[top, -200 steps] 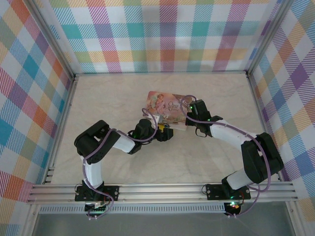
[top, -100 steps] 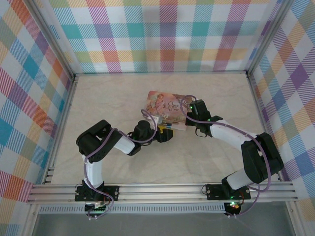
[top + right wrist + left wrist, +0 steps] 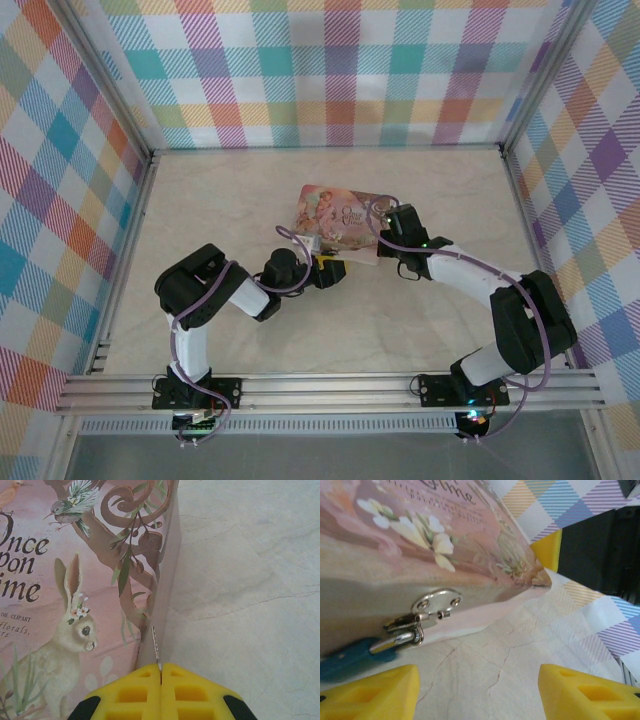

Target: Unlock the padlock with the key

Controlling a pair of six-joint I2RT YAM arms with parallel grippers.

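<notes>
The padlock (image 3: pixel 347 657), small and dark blue, hangs by its silver shackle from the hasp on the front wall of the pink tin (image 3: pixel 420 540). My left gripper (image 3: pixel 479 692) is open, low at the table in front of the tin, with the padlock just beyond its left finger (image 3: pixel 370 690) and bare table between the fingers. My right gripper (image 3: pixel 161 672) is shut on the key (image 3: pixel 156 647), a thin silvery blade sticking out of the fingertips along the tin's right edge (image 3: pixel 167 570). From above, the left gripper (image 3: pixel 333 268) and right gripper (image 3: pixel 379 247) flank the tin's near side.
The pink tin (image 3: pixel 340 212) with its floral lid lies mid-table. Plaid walls close off the back and both sides. A yellow finger of the right gripper (image 3: pixel 547 549) and its black body show behind the tin's corner in the left wrist view.
The left gripper's jaws have narrowed somewhat and the gripper has slid slightly left along the tin's front. The right arm has held still with the key.
</notes>
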